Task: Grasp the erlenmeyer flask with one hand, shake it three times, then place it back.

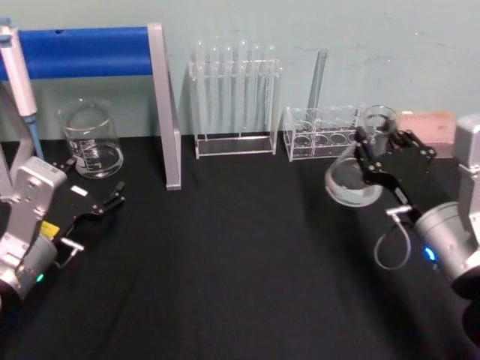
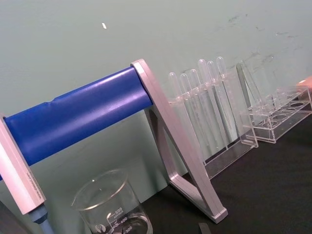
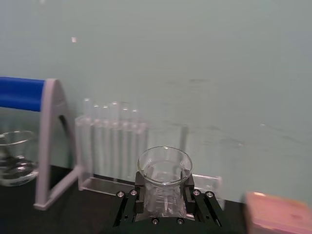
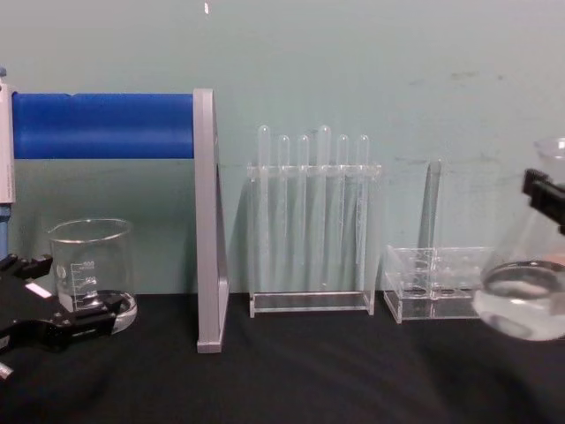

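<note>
1. While the clear glass conical erlenmeyer flask [image 1: 351,180] hangs tilted above the black counter [image 1: 240,262] at the right, the grasp looks done. By my judgement, the shakes and the setting back are left.
2. The black right end effector [image 1: 373,142] pinches its neck just under the rim.
3. The left end effector [image 1: 96,187], fingers spread, sits parked far left.

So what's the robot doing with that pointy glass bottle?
The right gripper has its jaws shut around the neck of the erlenmeyer flask. It holds the flask tilted above the black table, in front of the low clear rack. That fits the shaking part of the job, and the flask is not yet set back down. The left gripper sits low on the left beside the beaker, with its jaws open and nothing in them.
</note>
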Controlling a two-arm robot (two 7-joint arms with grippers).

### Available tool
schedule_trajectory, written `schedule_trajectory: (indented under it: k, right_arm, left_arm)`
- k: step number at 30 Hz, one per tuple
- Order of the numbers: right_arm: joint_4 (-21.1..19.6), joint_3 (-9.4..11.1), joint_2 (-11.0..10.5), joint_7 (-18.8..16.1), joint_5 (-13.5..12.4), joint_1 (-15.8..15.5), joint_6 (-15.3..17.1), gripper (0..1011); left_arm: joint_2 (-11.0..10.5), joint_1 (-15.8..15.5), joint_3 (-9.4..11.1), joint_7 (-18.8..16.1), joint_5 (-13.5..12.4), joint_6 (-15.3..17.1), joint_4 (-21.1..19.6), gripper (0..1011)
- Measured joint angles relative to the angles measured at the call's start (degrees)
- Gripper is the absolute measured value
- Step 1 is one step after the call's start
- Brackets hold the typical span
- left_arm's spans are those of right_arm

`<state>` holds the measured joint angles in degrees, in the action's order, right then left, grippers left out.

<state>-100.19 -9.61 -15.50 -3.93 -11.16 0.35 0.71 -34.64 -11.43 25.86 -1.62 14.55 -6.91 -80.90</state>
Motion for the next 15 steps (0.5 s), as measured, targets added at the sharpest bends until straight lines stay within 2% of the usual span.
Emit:
schedule_trajectory:
  k: [5,6,8,9,11,12,13,15]
  right_arm:
    - [2.7,-2.1,0.5,-4.9,-1.0,2.9,-0.3,453]
    - [3.8,-3.2,0.7,-7.1,-1.3,4.2,-0.4,453]
    - [4.9,-4.3,0.9,-9.0,-1.6,5.4,-0.6,453]
    - [6.1,-5.6,1.2,-11.3,-1.9,6.9,-0.7,453]
    - [7.3,-7.1,1.3,-13.4,-2.3,8.3,-0.9,453]
    - [8.5,-8.6,1.5,-15.3,-2.7,9.7,-1.2,453]
    - [8.5,-8.6,1.5,-15.3,-2.7,9.7,-1.2,453]
    - [10.4,-11.1,1.7,-18.6,-3.5,12.0,-1.6,453]
  left_arm:
    - [0.0,0.0,0.0,0.0,0.0,0.0,0.0,1001]
    - [0.0,0.0,0.0,0.0,0.0,0.0,0.0,1001]
    - [0.0,0.0,0.0,0.0,0.0,0.0,0.0,1001]
    - [0.0,0.0,0.0,0.0,0.0,0.0,0.0,1001]
    - [0.0,0.0,0.0,0.0,0.0,0.0,0.0,1001]
    - [0.0,0.0,0.0,0.0,0.0,0.0,0.0,1001]
    - [0.0,0.0,0.0,0.0,0.0,0.0,0.0,1001]
    - [0.0,0.0,0.0,0.0,0.0,0.0,0.0,1001]
